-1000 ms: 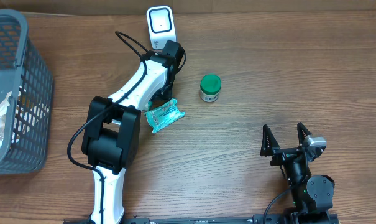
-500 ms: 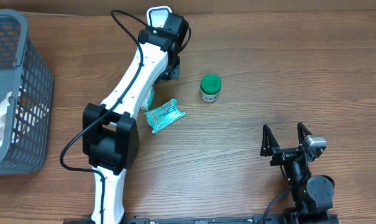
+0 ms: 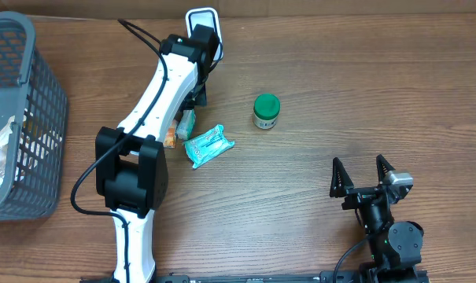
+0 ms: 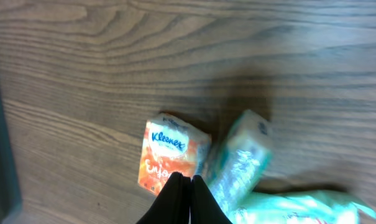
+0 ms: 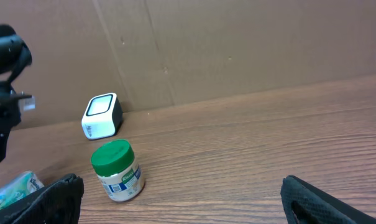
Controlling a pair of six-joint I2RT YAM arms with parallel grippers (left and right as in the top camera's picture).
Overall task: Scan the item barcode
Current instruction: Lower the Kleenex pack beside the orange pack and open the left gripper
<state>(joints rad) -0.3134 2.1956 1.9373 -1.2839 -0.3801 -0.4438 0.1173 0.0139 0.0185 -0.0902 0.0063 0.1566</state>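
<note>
**A:** Wood-grain counter [image 3: 340, 79], and the left tool [image 4: 185, 182] hangs over it with both dark fingers pressed tip to tip. Is anything caught between them?

**B:** Nothing I can see; the tips meet bare. Right below them in the wrist view lies an orange Kleenex pack [image 4: 171, 154]. A pale teal pack [image 4: 242, 152] lies against its right side. Whether the tips touch the orange pack, I cannot tell.

**A:** And the crinkled teal packet [image 3: 208, 145]?

**B:** It lies flat on the counter just beside those two, on the side toward the green-lidded jar [image 3: 266, 111]. The jar stands upright, apart from all three.

**A:** Where is the scanner [image 3: 202, 22]?

**B:** At the far edge of the counter. It is white, with its pale face tilted upward. The left arm's wrist sits just next to it, and the packs lie nearer the robot.

**A:** The right tool [image 3: 363, 174]?

**B:** Its fingers are spread wide and hold nothing. It is raised over the near right of the counter, well apart from the jar.

**A:** And on the left?

**B:** A grey basket [image 3: 33, 134] at the counter's edge, with some packets inside.
</note>
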